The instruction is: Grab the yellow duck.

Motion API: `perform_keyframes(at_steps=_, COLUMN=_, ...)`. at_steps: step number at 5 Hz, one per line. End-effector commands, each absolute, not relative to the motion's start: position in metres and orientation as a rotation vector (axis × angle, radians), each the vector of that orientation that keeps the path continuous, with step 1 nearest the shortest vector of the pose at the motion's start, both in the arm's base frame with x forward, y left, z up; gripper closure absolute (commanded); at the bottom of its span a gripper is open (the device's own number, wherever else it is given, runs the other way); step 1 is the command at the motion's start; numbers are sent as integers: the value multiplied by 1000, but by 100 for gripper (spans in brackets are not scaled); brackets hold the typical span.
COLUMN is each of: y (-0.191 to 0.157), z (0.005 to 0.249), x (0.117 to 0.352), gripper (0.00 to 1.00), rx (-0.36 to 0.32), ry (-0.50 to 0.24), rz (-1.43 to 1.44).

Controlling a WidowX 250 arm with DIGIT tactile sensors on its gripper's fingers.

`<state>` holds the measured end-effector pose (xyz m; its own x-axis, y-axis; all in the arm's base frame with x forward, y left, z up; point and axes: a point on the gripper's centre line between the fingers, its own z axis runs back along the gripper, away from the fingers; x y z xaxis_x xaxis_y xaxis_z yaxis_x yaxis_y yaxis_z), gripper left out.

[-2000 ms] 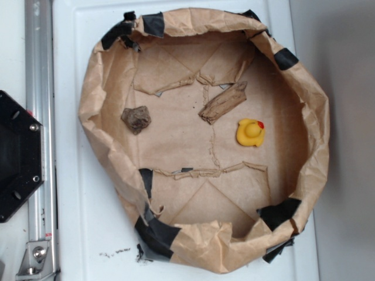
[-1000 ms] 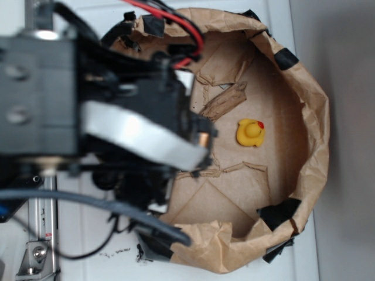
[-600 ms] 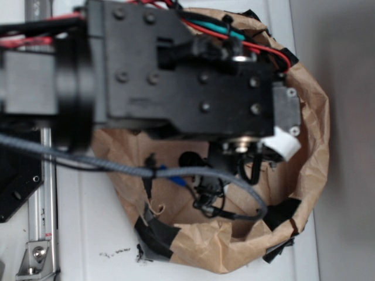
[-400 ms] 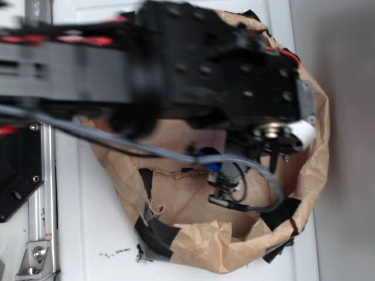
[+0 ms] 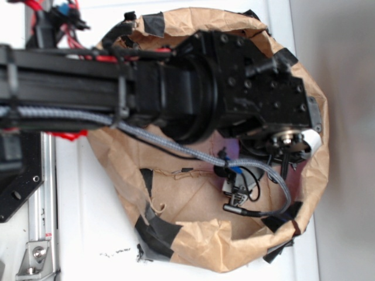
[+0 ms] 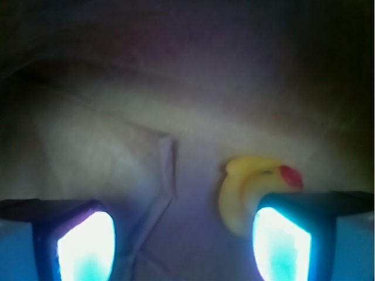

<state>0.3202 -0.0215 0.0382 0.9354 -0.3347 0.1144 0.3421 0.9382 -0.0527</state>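
In the wrist view the yellow duck (image 6: 243,190) with its red beak lies on the brown paper floor, just beyond and partly behind my right finger (image 6: 281,246). My gripper (image 6: 183,249) is open, the two glowing pads wide apart with only paper between them. The duck sits off to the right of the gap, not centred in it. In the exterior view my black arm (image 5: 234,88) reaches from the left across the paper bowl (image 5: 319,170) and hides the duck and the fingers.
The bowl's crumpled paper walls, patched with black tape (image 5: 155,231), ring the work area. A paper crease (image 6: 167,170) runs along the floor left of the duck. Cables (image 5: 258,187) hang below the wrist. A metal rail (image 5: 44,193) stands at the left.
The arm swept in from the left over the bowl and kept moving right. It now covers the duck, the brown lump and the paper roll in the exterior view.
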Motion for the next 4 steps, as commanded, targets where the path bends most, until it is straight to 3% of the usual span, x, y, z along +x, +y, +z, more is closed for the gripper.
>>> perform_keyframes(at_steps=1, y=-27, z=9, x=341, gripper=10, rx=37, ry=-76, rz=-294)
perform_keyframes(at_steps=3, y=8, z=22, x=313, gripper=0, rx=161, ry=0, rz=-112)
perform_keyframes(at_steps=4, y=16, z=36, x=290, gripper=0, rx=190, ry=17, rz=-56)
